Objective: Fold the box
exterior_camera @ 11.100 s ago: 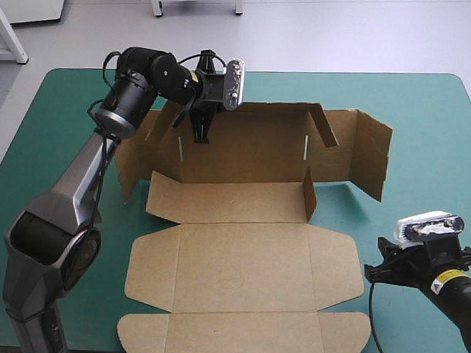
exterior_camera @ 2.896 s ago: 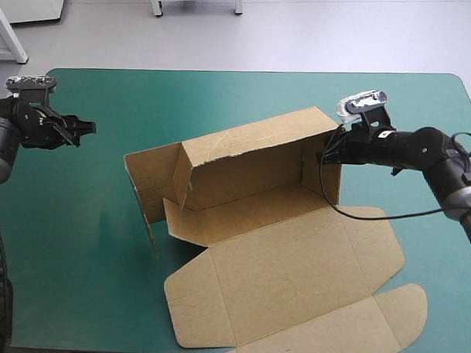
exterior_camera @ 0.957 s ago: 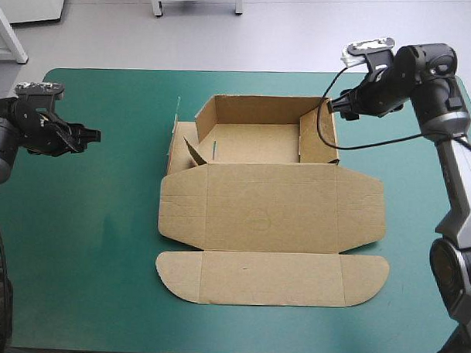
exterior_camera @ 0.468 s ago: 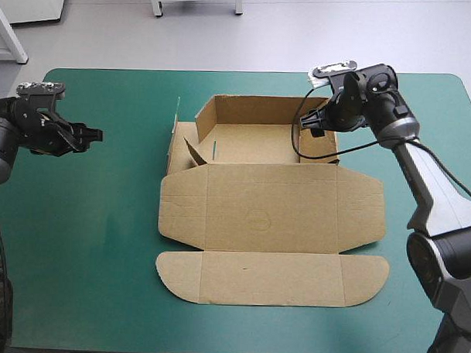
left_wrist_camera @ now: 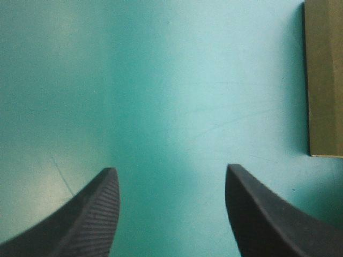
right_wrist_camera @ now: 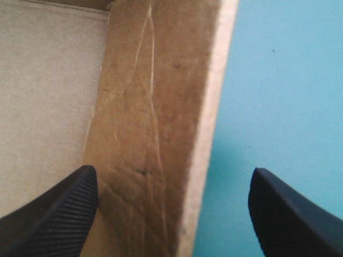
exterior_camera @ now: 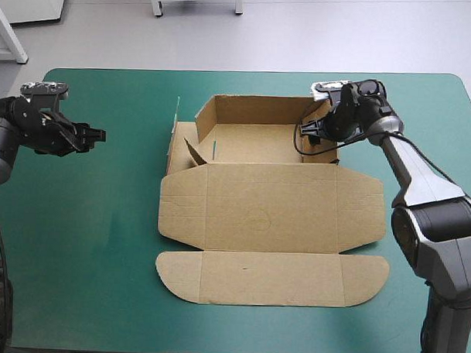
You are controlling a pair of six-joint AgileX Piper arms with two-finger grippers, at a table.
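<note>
Now my right claw (right_wrist_camera: 171,170), spread apart, straddles the 3 o'clock wall (right_wrist_camera: 155,96) of the brown box (exterior_camera: 265,208), centred on the tabletop (exterior_camera: 102,241); left claw (left_wrist_camera: 169,171), also apart, hovers at 9 o'clock. Next, I reckon: pinch and tuck that wall.

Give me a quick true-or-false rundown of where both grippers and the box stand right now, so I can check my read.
1. The right gripper has its jaws open, one on each side of the box's right wall. True.
2. The left gripper is shut on the box. False: its jaws are open over the bare teal-green cover, off to the box's left and not touching it.
3. The lid lies flat on the cover, on the near side of the tray. True.
4. The whole box is one flat sheet with no wall raised. False: the far wall and the right wall stand up.
</note>
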